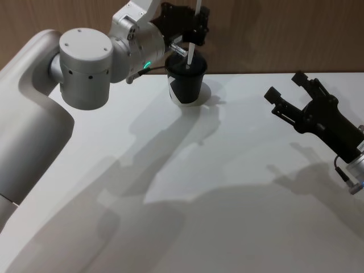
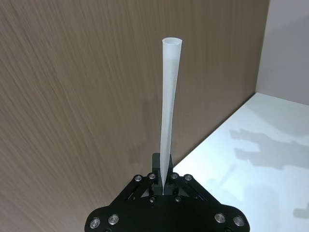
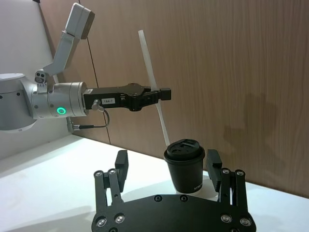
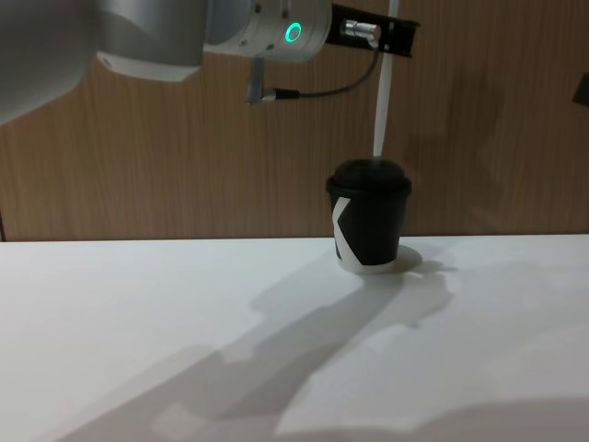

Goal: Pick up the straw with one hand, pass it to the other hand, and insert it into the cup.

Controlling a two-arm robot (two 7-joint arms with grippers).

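The left claw (image 1: 196, 28) pinches the white straw (image 1: 190, 54), slightly tilted, with its lower tip just at the domed lid of the black cup (image 1: 186, 82) on the tabletop (image 1: 227, 199). The right claw (image 1: 284, 85) hovers wide open, well apart. This looks like the insertion step. The next move likely calls for lining the tip up with the lid's hole, then lowering.

One straw (image 2: 169, 106), one cup (image 4: 368, 221), one left hand (image 1: 196, 27), one right hand (image 1: 285, 85).
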